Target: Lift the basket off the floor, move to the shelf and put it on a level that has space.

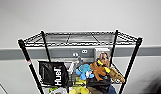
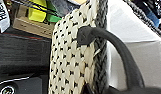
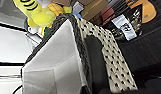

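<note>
The head view is looking down on the tall black metal wire rack (image 1: pixel 78 50) standing against a pale grey wall (image 1: pixel 78 15). Its topmost tier (image 1: pixel 79 38), a flat wire grid with a raised rim, is lying bare. On the tier below, a black bag with white lettering (image 1: pixel 54 73) is sitting beside a blue plush toy (image 1: pixel 84 71) and a brown plush toy (image 1: pixel 102 70).

The left wrist view is showing the rectangular tan-and-dark woven basket (image 2: pixel 71 57) very close, with its cream-white fabric lining (image 2: pixel 131 32) and one dark loop handle (image 2: pixel 116 50) arching off its side; dark grey carpet (image 2: pixel 23 52) is lying beyond. Whether the left pincer is apart or together, I cannot tell.

The right wrist view is showing the basket (image 3: pixel 108 57) just beside the rack's lower contents, with a yellow plush toy (image 3: pixel 38 12) close by. The right pincer's state cannot be told either.
</note>
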### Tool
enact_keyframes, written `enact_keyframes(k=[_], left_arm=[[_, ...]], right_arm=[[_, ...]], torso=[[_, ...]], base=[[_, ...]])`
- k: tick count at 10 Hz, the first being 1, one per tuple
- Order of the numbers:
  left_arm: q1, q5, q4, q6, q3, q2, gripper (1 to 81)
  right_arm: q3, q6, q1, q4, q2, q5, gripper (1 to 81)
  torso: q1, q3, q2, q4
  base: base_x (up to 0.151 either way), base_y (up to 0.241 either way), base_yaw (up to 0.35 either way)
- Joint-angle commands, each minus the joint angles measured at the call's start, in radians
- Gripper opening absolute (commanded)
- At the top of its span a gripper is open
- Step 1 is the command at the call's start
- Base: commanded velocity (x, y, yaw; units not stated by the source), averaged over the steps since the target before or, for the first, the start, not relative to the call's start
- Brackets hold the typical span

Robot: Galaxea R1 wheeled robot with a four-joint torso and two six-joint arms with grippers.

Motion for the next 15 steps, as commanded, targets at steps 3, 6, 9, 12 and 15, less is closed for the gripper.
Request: enact_keyframes(k=[3,6,9,12,15], left_arm=[[-0.106,0.045,0.009,0.016,0.154,-0.087,1.0],[-0.11,0.013,0.028,0.016,0.303,-0.167,1.0],[-0.123,-0.012,0.065,0.015,0.437,-0.235,1.0],[-0.155,-0.026,0.065,0.015,0.542,-0.29,1.0],[-0.193,-0.027,0.065,0.015,0.644,-0.333,1.0]], right_arm=[[0.146,0.013,0.101,0.008,-0.077,-0.033,1.0],[0.272,0.008,0.108,0.008,-0.148,0.007,1.0],[0.373,-0.005,0.124,0.002,-0.197,0.02,1.0],[0.457,-0.005,0.139,-0.004,-0.243,0.042,1.0],[0.539,-0.002,0.179,-0.004,-0.284,0.043,1.0]], torso=[[0.0,0.0,0.0,0.0],[0.0,0.0,0.0,0.0],[0.0,0.0,0.0,0.0],[0.0,0.0,0.0,0.0],[0.0,0.0,0.0,0.0]], base=[[0.0,0.0,0.0],[0.0,0.0,0.0],[0.0,0.0,0.0],[0.0,0.0,0.0],[0.0,0.0,0.0]])
